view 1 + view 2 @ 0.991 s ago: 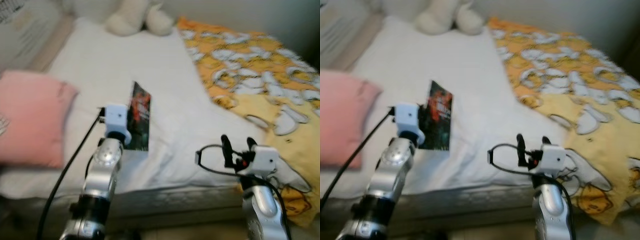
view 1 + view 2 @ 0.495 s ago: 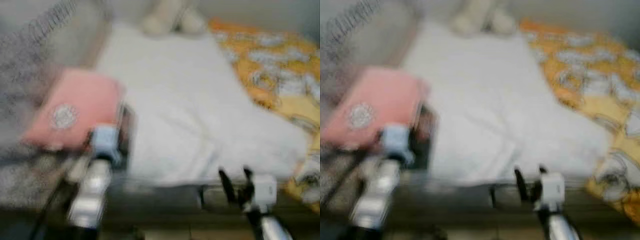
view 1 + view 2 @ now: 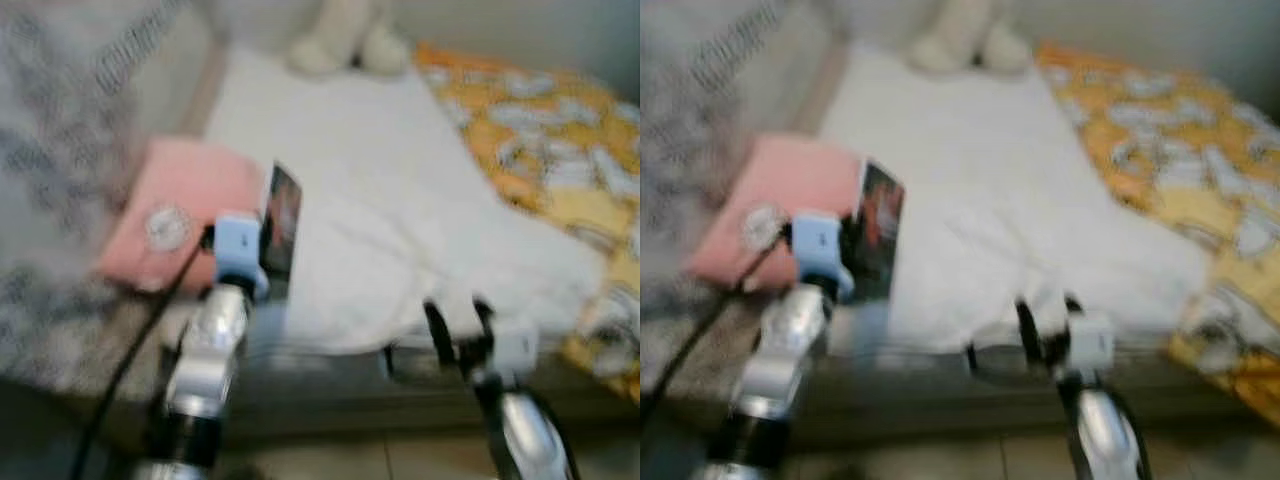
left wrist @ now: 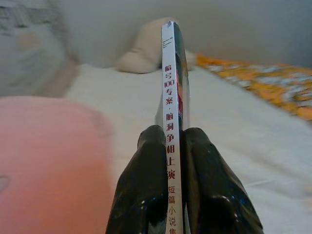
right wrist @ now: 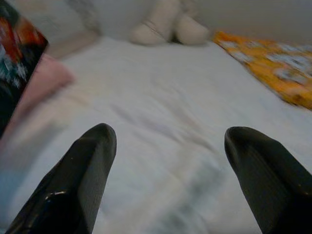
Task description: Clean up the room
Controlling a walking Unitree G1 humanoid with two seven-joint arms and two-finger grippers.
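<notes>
My left gripper (image 3: pixel 268 262) is shut on a thin book (image 3: pixel 283 218) with a dark cover, held upright above the bed's near left edge. In the left wrist view the book's white spine (image 4: pixel 171 122) with red characters stands clamped between both black fingers (image 4: pixel 146 185). My right gripper (image 3: pixel 456 322) is open and holds nothing, hovering at the front edge of the white sheet (image 3: pixel 360 190). The right wrist view has its two fingers (image 5: pixel 80 175) spread wide over the sheet, with the book's cover (image 5: pixel 14 58) off to one side.
A pink pillow (image 3: pixel 175 225) lies on the bed beside the book. A yellow and orange patterned blanket (image 3: pixel 555 150) covers the bed's right side. A cream plush toy (image 3: pixel 345 45) sits at the far end. Grey patterned fabric (image 3: pixel 60 150) lies left of the bed. The eye views are blurred.
The head camera has swung left and back, shifting the whole scene. The left gripper still holds the book upright. The right gripper stays open, now at the bed's front edge.
</notes>
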